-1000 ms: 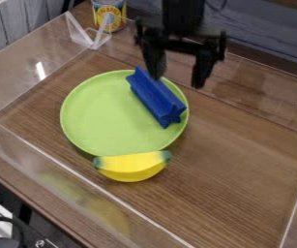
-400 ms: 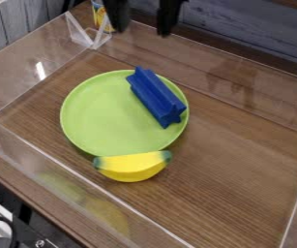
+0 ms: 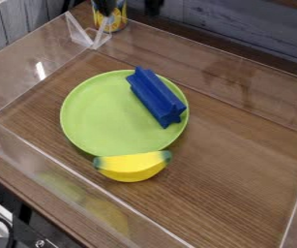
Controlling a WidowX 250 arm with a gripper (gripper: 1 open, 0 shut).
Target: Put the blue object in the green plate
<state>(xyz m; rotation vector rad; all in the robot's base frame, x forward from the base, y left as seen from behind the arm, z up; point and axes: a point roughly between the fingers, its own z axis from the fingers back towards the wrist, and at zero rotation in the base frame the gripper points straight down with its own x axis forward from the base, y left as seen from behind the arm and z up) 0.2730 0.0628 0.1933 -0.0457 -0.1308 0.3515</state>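
Blue ridged block (image 3: 156, 97) on green plate (image 3: 102, 118), right side, far-ish. Yellow obj. (image 3: 133, 166) at plate's near edge. Dark gripper (image 3: 148, 8) at far edge of view, fingers spread, nothing pinched.

A lone camera looks steeply down on the wooden desk (image 3: 228, 174) from above — close enough for the green plate (image 3: 97, 118) to take up much of the view. It faces toward the dark far edge, the plate left of center; with one view, no overlap is shared.
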